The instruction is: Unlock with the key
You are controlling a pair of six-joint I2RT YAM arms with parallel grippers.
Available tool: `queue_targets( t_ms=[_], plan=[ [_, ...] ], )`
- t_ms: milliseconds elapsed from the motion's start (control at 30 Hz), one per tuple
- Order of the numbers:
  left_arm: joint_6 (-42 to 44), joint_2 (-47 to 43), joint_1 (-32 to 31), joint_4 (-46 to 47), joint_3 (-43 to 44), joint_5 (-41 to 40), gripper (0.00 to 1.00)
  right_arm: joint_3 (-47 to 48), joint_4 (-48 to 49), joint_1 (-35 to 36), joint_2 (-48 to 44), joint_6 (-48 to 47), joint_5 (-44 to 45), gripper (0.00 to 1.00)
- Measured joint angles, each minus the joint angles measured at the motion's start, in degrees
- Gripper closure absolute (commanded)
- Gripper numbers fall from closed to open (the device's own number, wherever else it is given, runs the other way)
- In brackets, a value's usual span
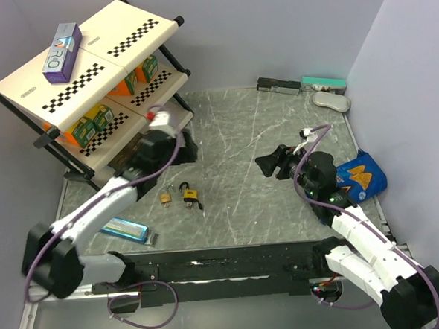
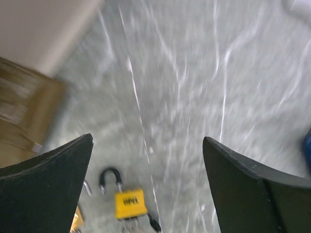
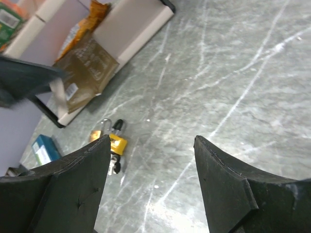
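Observation:
A yellow padlock [image 1: 189, 195] lies on the grey table, its black shackle [image 2: 111, 177] raised with one leg free of the body. The key [image 2: 153, 223] sticks out of its underside; in the right wrist view the key [image 3: 115, 166] shows below the padlock [image 3: 117, 144]. A second, brass padlock [image 1: 165, 198] lies just left of it. My left gripper [image 2: 148, 141] hangs open above and beyond the yellow padlock [image 2: 129, 203], holding nothing. My right gripper [image 3: 153, 141] is open too, well to the right of the locks, and empty. In the top view the left gripper [image 1: 183, 149] sits near the shelf foot and the right gripper [image 1: 272, 163] at mid-right.
A tilted shelf rack [image 1: 87, 75] with boxed goods fills the back left, a blue box [image 1: 61, 51] on top. A blue pack [image 1: 125, 228] lies front left, a blue snack bag [image 1: 360, 174] right. Small items [image 1: 323, 81] line the back wall.

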Motion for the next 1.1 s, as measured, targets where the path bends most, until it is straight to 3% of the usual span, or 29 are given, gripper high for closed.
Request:
queue_targets(
  t_ms=[233, 500, 1100],
  plan=[
    [-0.6, -18.5, 7.1, 10.0, -7.7, 1.7, 0.01, 0.5, -3.6, -0.9, -1.0, -1.0, 2.0, 0.24],
    [1.0, -31.0, 7.9, 13.8, -9.5, 3.7, 0.01, 0.9, -5.5, -1.0, -3.5, -2.3, 4.1, 0.24],
    [1.2, -32.6, 7.9, 10.9, -9.7, 3.8, 0.01, 0.9, -7.7, -1.1, -12.9, -6.5, 10.9, 0.24]
  ],
)
